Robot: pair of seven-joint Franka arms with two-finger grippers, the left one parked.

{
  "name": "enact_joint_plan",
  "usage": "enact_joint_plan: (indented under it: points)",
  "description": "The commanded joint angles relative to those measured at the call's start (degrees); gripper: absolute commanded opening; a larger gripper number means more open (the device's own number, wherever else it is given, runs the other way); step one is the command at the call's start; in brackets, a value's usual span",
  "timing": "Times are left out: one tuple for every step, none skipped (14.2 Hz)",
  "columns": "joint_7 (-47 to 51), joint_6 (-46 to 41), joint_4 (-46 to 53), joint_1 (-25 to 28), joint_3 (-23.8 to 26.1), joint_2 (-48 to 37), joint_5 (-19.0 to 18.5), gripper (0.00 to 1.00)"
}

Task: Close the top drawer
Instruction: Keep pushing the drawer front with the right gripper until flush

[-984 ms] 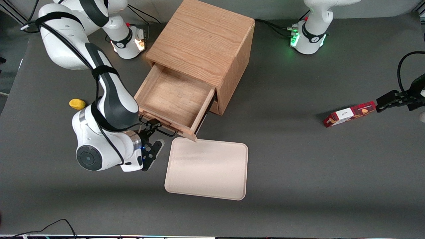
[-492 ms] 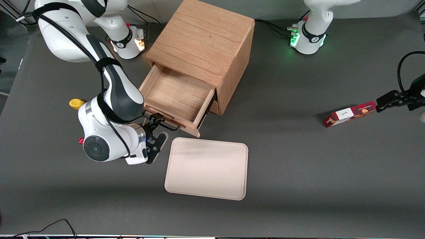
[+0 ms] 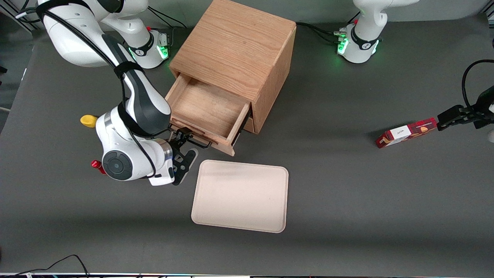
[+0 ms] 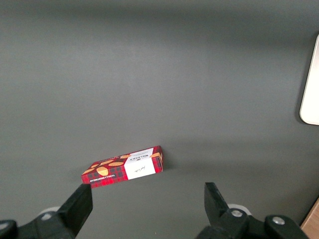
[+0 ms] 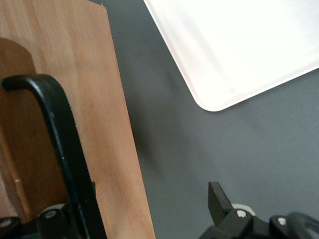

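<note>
Drawer half out; gripper, fingers spread, against its handle; an off-centre push could jam it.

The front camera hangs high and looks steeply down over the whole dark table, taking in the oak cabinet, the cream tray and the red snack box.

The right wrist camera sits very close to the top drawer, facing its wooden front and black handle, with one corner of the tray past it; the gripper frames its edge, wide apart.

The left wrist camera looks down from higher, at the parked arm's end, on the snack box; the pale sliver at its margin is probably the same tray, so all three views share it.
</note>
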Motion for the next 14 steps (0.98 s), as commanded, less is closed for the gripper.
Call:
enact_joint_plan:
  points:
    - [1.86,1.96,-5.19,0.06,0.36,-3.87,-0.25,1.0]
    - [2.56,2.49,-6.06,0.06,0.62,-4.48,-0.25,1.0]
    - [2.83,2.84,-6.68,0.06,1.32,-4.75,-0.25,1.0]
    - [3.09,3.02,-7.04,0.06,1.42,-5.01,-0.25,1.0]
    - [3.27,3.02,-7.21,0.06,1.42,-5.1,-0.25,1.0]
    - [3.27,3.28,-7.82,0.06,1.5,-5.45,-0.08,1.0]
    - [3.27,3.46,-8.44,0.06,1.51,-5.8,0.01,1.0]
    - [3.27,3.64,-9.06,0.06,1.51,-6.07,0.01,1.0]
    - [3.35,3.98,-9.67,0.14,1.51,-6.51,0.01,1.0]
    - [4.14,4.25,-10.29,0.14,2.03,-6.77,0.01,1.0]
    - [4.84,4.51,-10.55,0.14,2.55,-6.95,0.01,1.0]
    - [5.55,4.52,-10.64,0.14,2.73,-7.12,0.01,1.0]
    - [5.9,4.6,-11.17,0.14,3.17,-7.13,0.01,1.0]
    - [6.51,4.78,-11.61,0.14,3.7,-7.21,0.01,1.0]
